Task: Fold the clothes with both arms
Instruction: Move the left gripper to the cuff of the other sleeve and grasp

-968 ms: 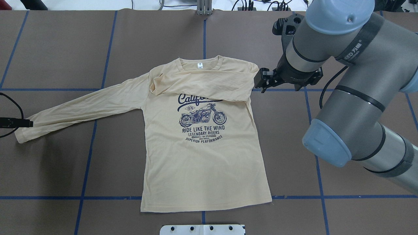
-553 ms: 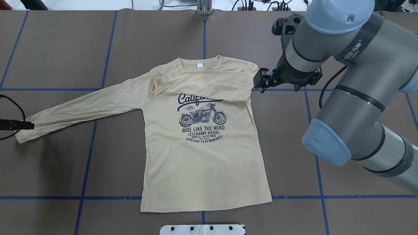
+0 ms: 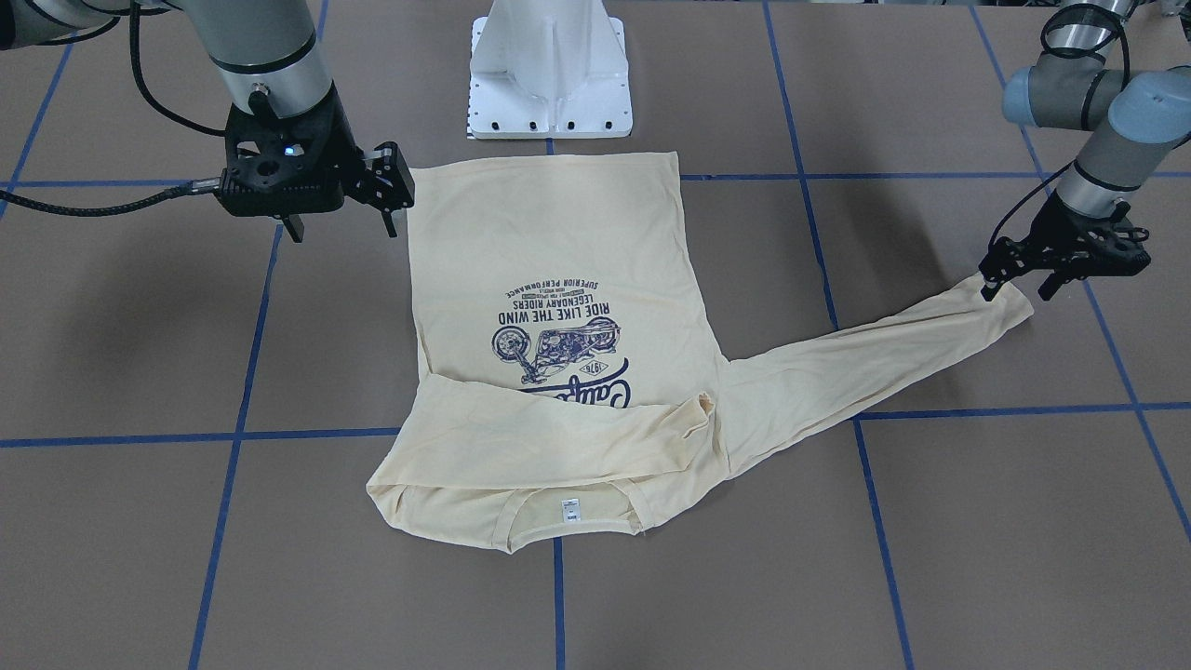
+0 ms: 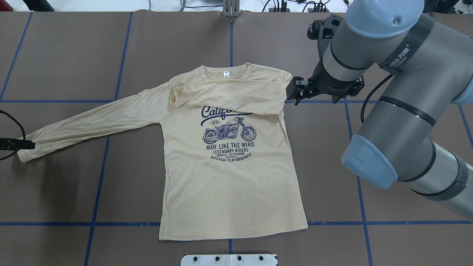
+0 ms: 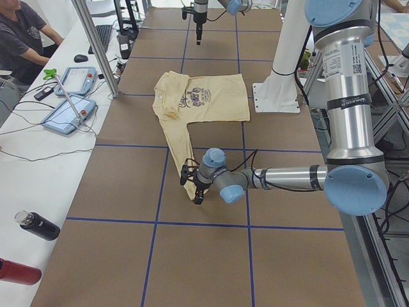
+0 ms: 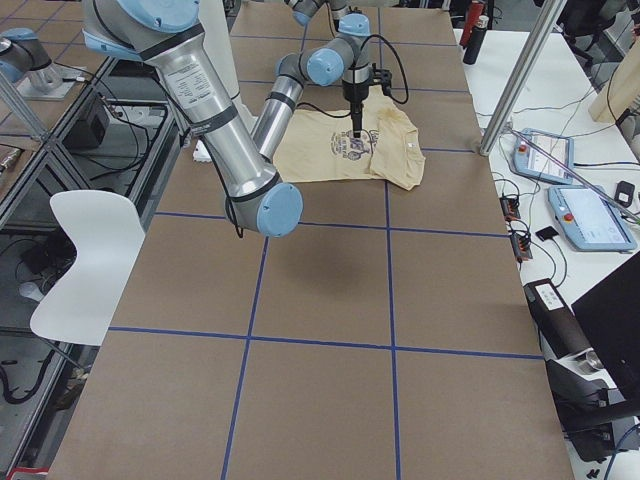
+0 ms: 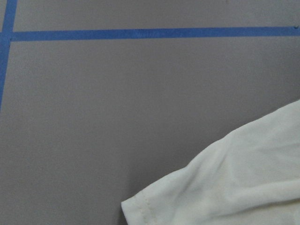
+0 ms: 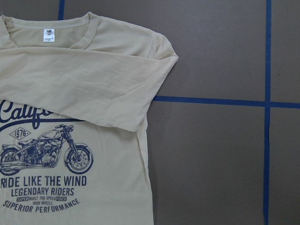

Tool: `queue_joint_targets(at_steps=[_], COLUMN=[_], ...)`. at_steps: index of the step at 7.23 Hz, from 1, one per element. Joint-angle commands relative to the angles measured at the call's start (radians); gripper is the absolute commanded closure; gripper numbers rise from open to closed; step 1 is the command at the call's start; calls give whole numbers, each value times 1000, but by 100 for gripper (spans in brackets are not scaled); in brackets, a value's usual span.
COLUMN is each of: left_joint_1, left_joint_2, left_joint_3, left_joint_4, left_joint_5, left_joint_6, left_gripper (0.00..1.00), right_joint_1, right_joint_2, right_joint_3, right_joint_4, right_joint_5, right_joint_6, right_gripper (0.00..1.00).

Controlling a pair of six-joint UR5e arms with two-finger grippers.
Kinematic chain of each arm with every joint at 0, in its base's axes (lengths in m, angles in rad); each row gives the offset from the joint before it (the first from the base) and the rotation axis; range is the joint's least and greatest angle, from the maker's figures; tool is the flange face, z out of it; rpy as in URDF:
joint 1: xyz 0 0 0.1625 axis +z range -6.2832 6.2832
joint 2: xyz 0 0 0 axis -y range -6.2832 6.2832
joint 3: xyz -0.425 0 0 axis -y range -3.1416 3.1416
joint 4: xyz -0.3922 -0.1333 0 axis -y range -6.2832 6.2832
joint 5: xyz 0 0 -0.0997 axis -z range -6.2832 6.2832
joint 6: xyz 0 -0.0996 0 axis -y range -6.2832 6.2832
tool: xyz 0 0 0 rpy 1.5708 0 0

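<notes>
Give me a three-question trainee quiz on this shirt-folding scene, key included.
1. True or false: both sleeves of the shirt lie folded across its chest.
2. The left gripper is at: A the hem; B the collar; C the cuff of the outstretched sleeve.
3. Fill in: the folded sleeve hides part of the printed word ____.

Key: 1 false, only one sleeve is folded over. 2 C. 3 California.
</notes>
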Motion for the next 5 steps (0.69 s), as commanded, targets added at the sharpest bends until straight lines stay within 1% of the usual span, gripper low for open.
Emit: queue_joint_targets(at_steps=[1,2,3,4,5], left_joint_1=[0,0,0,0,1], left_joint_2=[1,1,1,1,-1], left_joint_3=[8,9,8,6,3], left_joint_4=[0,0,0,0,0], left_joint_5=[-2,-2,-2,-2,-2], left_joint_6=[-1,-1,-1,-1,-1], left_gripper=[18,25,36,45,51], right_joint_1=[-1,-1,-1,-1,1], right_joint_2=[1,1,1,-1,1], right_joint_3=[0,0,0,8,8], right_joint_4=[1,1,1,0,0], right_joint_5=[0,0,0,0,0], right_joint_6=[1,0,0,0,0], right_gripper=[0,0,0,0,0])
